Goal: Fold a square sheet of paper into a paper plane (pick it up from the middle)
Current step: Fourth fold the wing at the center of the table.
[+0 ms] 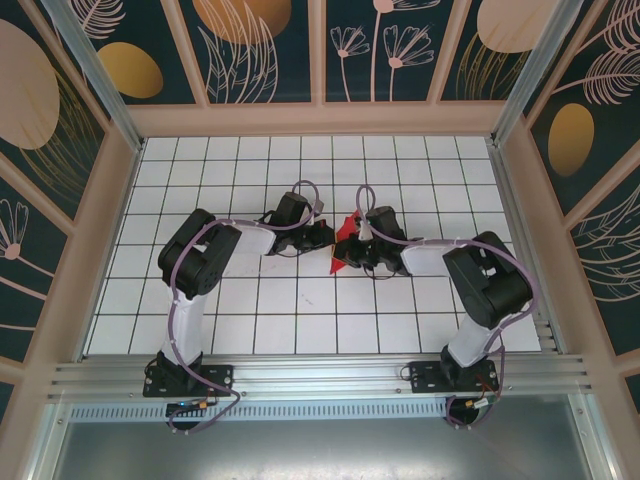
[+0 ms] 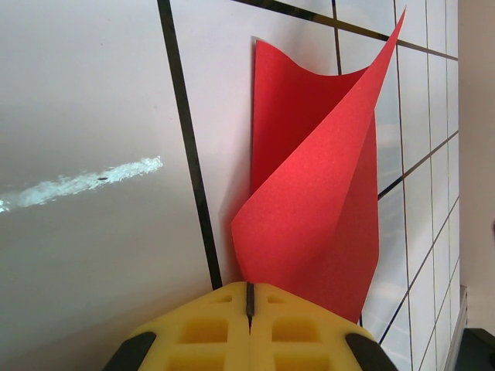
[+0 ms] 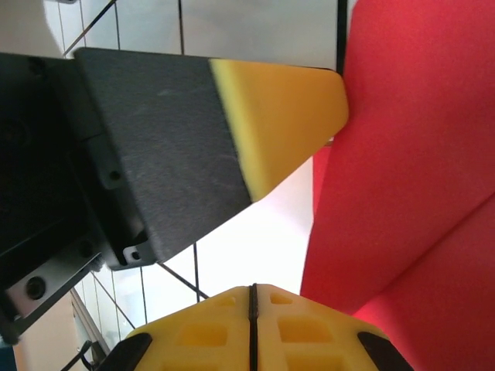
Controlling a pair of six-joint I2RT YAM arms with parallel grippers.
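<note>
Nearest: metal rail point(image 1: 320, 372) along the near edge, both arm bases bolted on it. L arm point(image 1: 195, 265) rises from the left base, elbows up, then reaches right over the white tiled table point(image 1: 200, 310). L gripper point(image 1: 326, 240) ends approx. at table centre, pointing right. In its wrist view the yellow pads point(image 2: 209, 332) are pressed together, seam just a thin dark line, no gap. The red sheet point(image 2: 317, 201) comes up right from the top of that seam & leans over the right-hand pad, so it looks nipped at a folded edge; the exact bite is hidden behind the pads. Sheet isn't flat: one layer curls over another, w/ a sharp corner sticking up away from the pads. Pale streak point(image 2: 85, 182) on the tile left of it.

From above, the sheet point(image 1: 347, 228) sits mid-table, a touch right of centre, betw. the two grippers & partly covered by them. R gripper point(image 1: 352, 252) points left, nearly tip to tip w/ the L one. R wrist view: its own pads point(image 3: 309, 332) are together too, seam closed; red paper point(image 3: 402, 154) passes just beside them on the right, not out of the seam, so can't tell if any is caught. L gripper's black finger w/ yellow tip point(image 3: 336, 100) meets the sheet's left edge there. R arm point(image 1: 485, 285) folds back to its base, near right.
</note>
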